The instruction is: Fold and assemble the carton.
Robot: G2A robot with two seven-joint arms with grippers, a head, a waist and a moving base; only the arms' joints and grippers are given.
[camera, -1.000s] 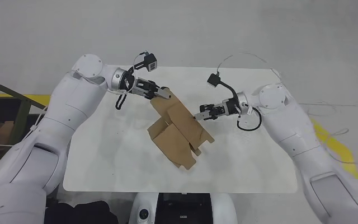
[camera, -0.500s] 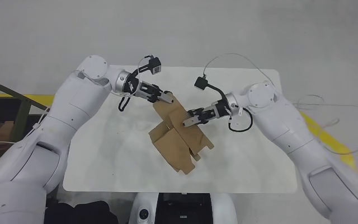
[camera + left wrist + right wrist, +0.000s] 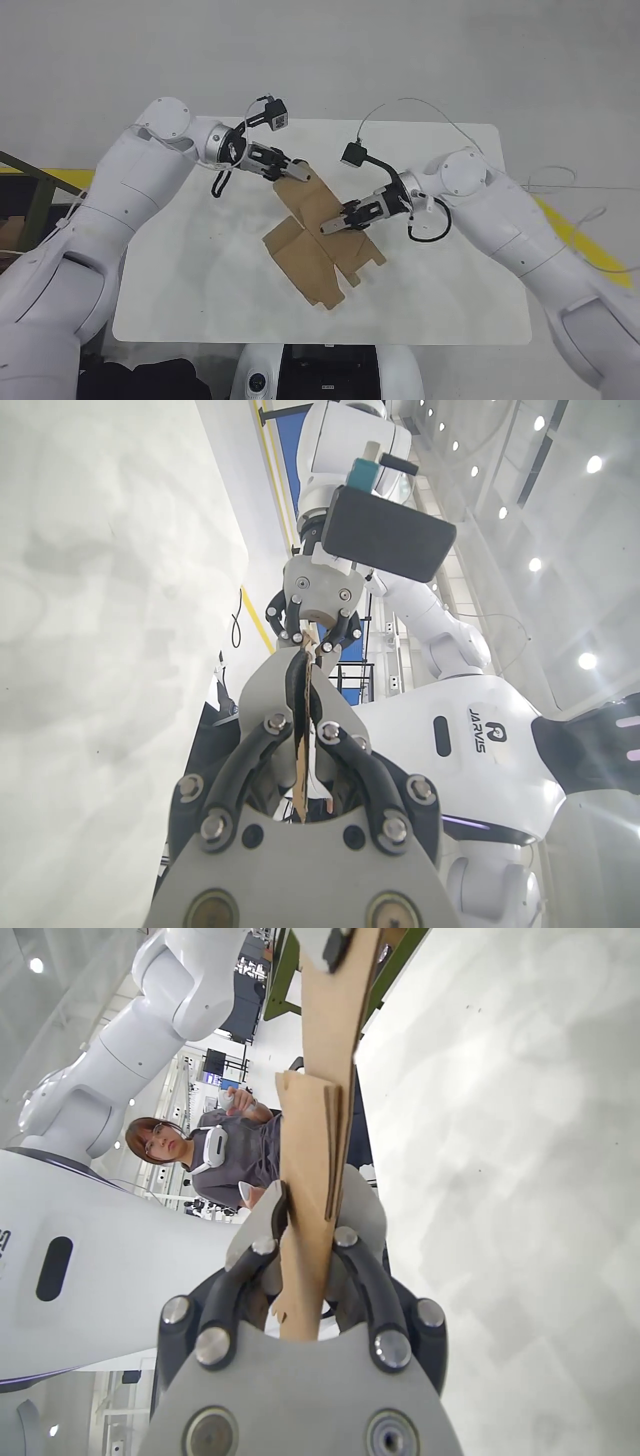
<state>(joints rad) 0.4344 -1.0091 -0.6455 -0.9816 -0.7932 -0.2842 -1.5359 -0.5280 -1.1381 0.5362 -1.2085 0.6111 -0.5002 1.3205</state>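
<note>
The right claw [image 3: 326, 227] has slid toward the table's [image 3: 200, 285] middle; it and the left claw [image 3: 299, 173] pinch the carton [image 3: 312, 262], so pull gently.

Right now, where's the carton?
Top view: the carton is at table centre, clamped at its far end by the left gripper and near its middle by the right gripper.

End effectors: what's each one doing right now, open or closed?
Left end effector: closed on an edge of the carton.
Right end effector: closed on the same carton.
</note>
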